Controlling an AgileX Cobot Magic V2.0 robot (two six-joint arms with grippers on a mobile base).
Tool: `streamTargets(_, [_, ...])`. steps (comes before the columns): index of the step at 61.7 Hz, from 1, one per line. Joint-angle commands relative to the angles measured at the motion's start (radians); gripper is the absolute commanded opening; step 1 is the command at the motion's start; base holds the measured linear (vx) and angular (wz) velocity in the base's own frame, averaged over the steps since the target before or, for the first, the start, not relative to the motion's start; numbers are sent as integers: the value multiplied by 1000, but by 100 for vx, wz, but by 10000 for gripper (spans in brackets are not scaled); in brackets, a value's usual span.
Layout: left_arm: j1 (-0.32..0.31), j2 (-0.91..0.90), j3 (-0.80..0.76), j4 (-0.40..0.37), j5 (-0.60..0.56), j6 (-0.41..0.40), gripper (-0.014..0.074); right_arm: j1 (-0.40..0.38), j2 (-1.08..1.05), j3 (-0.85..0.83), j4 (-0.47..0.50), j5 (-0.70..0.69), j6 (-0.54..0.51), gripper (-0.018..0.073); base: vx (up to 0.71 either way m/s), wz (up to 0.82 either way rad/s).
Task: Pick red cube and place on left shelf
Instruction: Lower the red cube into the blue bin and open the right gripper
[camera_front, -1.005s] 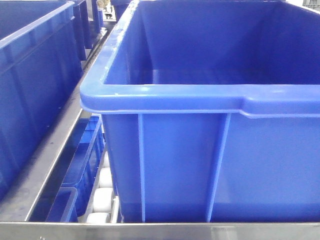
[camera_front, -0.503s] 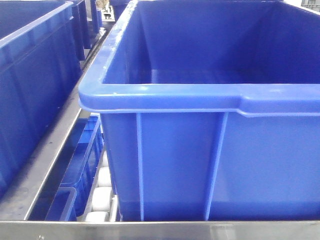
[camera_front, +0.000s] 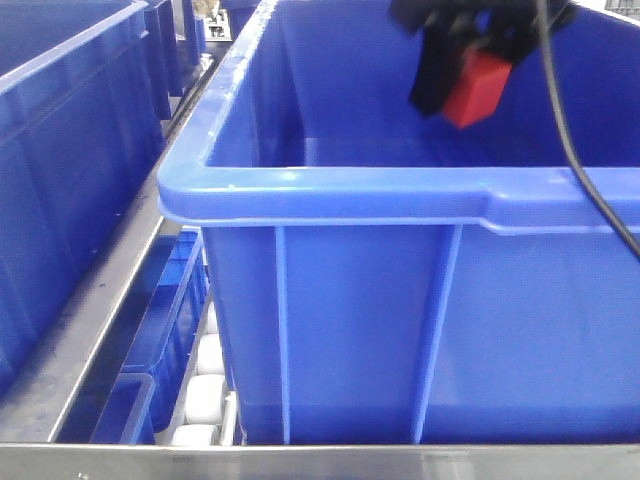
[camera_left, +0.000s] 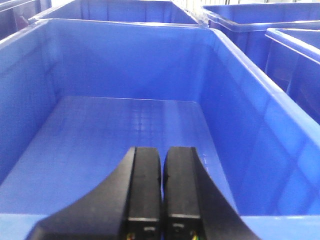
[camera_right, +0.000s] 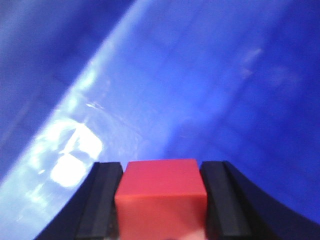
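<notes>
Hovering above the blue crate (camera_front: 330, 190) on the left shelf (camera_front: 300, 462), the right pincer (camera_right: 161, 170) clamps the red cube (camera_front: 477, 88), which could bounce if dropped from what seems high; the left pincer (camera_left: 162, 165) is clenched, empty.

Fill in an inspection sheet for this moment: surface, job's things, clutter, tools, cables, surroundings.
Surface: left shelf, grey steel rails with white rollers, carrying a big blue crate.
Job's things: red cube in the air over the crate's inside, not yet set down.
Clutter: nothing seen; the crate floor in the left wrist view is bare.
Tools: right tool shut on the red cube; left tool shut, holding nothing, pointing into a crate.
Cables: black cable runs down from the right tool across the crate rim.
Surroundings: neighbouring crates on the rack; nothing else seen.
</notes>
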Motion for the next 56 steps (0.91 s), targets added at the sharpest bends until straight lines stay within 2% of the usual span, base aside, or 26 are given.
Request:
streamTargets(1, [-4,-13,24,-1,-85,0,102,0,-19,-42,-11,-29,-11,110,0,0])
streamTargets(31, [-4,-13,24,-1,-85,0,102,-1,19,-42,-11,21,-11,627,0,0])
streamTargets(56, [-4,-13,24,-1,-85,0,102,-1,-33,-62,-47,46,-11,626,0,0])
